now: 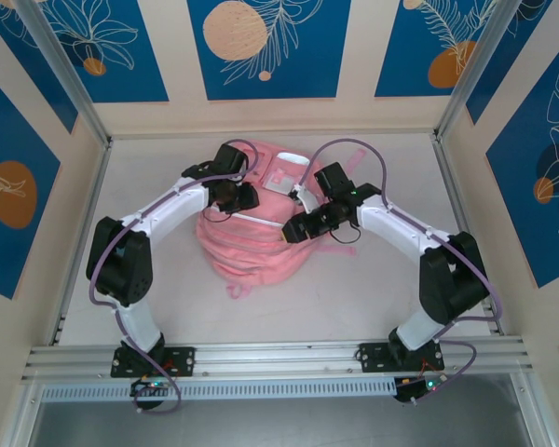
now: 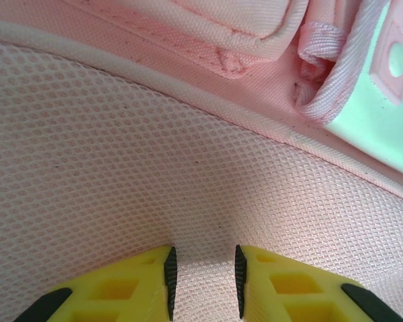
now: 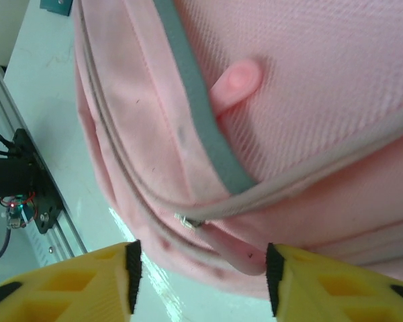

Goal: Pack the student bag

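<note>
My left claw (image 2: 203, 270) hovers low over the mesh back panel (image 2: 154, 154), pads only narrowly apart. Whether a fold of mesh is caught between them, I cannot tell. My right claw (image 3: 201, 268) is about half open, its pads either side of a seamed edge where a small zip slider (image 3: 188, 220) sits, below a grey strip (image 3: 195, 114) and a pink pull tab (image 3: 238, 79).

Outward from both, the student bag (image 1: 252, 251) lies slumped mid-surface (image 1: 373, 289) between my claws, left claw (image 1: 245, 197) near its middle and right claw (image 1: 293, 228) at its right.

I judge the packing barely begun. The zip I see looks closed, so opening it and loading all remain.
</note>
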